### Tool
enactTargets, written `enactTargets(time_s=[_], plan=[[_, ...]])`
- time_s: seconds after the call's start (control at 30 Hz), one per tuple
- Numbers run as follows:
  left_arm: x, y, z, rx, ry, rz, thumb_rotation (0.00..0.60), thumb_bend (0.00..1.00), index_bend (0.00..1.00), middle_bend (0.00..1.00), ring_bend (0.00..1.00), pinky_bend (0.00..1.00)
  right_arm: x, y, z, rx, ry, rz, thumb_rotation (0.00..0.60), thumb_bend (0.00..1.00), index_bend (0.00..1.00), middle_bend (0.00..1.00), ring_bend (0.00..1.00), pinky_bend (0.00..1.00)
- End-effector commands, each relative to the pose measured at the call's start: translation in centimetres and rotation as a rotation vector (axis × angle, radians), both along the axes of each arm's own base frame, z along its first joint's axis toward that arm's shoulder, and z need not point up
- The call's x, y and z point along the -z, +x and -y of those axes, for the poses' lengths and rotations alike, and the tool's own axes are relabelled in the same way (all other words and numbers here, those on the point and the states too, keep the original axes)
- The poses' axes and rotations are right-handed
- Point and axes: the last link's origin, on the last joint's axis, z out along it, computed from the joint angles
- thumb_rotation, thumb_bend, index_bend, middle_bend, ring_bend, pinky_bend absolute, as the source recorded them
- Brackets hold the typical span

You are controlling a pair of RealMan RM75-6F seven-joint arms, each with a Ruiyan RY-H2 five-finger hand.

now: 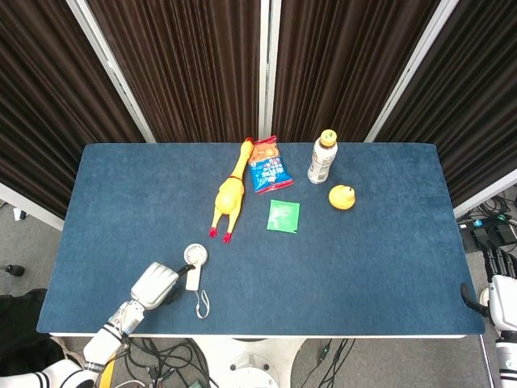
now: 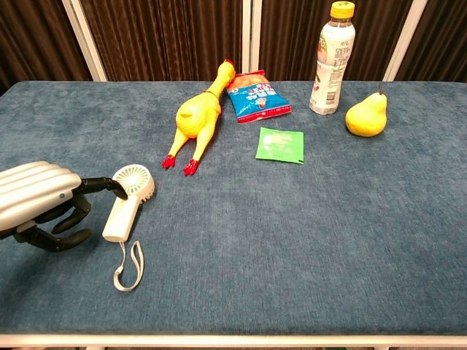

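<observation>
A small white handheld fan (image 2: 125,208) with a wrist loop lies near the front left of the blue table (image 1: 363,259); in the head view the fan (image 1: 193,263) is just right of my left hand (image 1: 155,284). My left hand (image 2: 36,200) rests low on the table with its fingers curved and apart. One dark fingertip (image 2: 118,189) touches the fan where its round head meets the handle, and nothing is gripped. My right hand (image 1: 502,289) hangs off the table's right edge, only partly in view, and how its fingers lie is unclear.
A yellow rubber chicken (image 2: 195,117), a blue snack bag (image 2: 257,98), a green packet (image 2: 281,144), a yellow-capped bottle (image 2: 330,62) and a yellow pear (image 2: 366,117) sit across the far middle. Dark curtains hang behind the table.
</observation>
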Motion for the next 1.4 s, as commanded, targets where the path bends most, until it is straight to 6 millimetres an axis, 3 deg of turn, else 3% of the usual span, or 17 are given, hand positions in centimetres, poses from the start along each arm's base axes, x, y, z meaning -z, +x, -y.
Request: enactTargets(time_s=[0.03,0.27,0.6,1.0,1.13,1.4], plan=[[0.3,-0.4,0.1,-0.037,-0.024,0.016,0.600,0.41,0.23,0.79,0.82,0.78,0.0,0.0,0.0,0.000,0.002,0.001,0.600,0.30,0.00,0.00,0.00,0.00],[0.9,-1.2,0.1,-0.069,-0.055,0.039,0.600,0.41,0.23,0.79,0.82,0.78,0.1,0.0,0.0,-0.001,0.005,0.000,0.600,0.30,0.00,0.00,0.00,0.00],[0.4,-0.8,-0.2,-0.057,-0.045,0.067,0.600,0.41,0.23,0.79,0.82,0.78,0.2,0.1,0.0,-0.006,0.007,0.000,0.600,0.30,0.00,0.00,0.00,0.00],[-3.2,1.9,-0.5,0.007,0.036,0.140,0.600,0.41,0.23,0.79,0.82,0.78,0.0,0.2,-0.2,-0.015,0.000,0.007,0.600,0.30,0.00,0.00,0.00,0.00],[-4.5,1.1,-0.7,0.017,0.126,0.093,0.600,0.41,0.23,0.79,0.82,0.78,0.1,0.2,-0.3,-0.021,0.002,0.010,0.600,0.30,0.00,0.00,0.00,0.00],[-8.4,-2.6,-0.5,-0.007,0.429,-0.098,0.600,0.41,0.24,0.79,0.82,0.78,0.0,0.3,-0.2,-0.033,-0.004,0.016,0.600,0.30,0.00,0.00,0.00,0.00]])
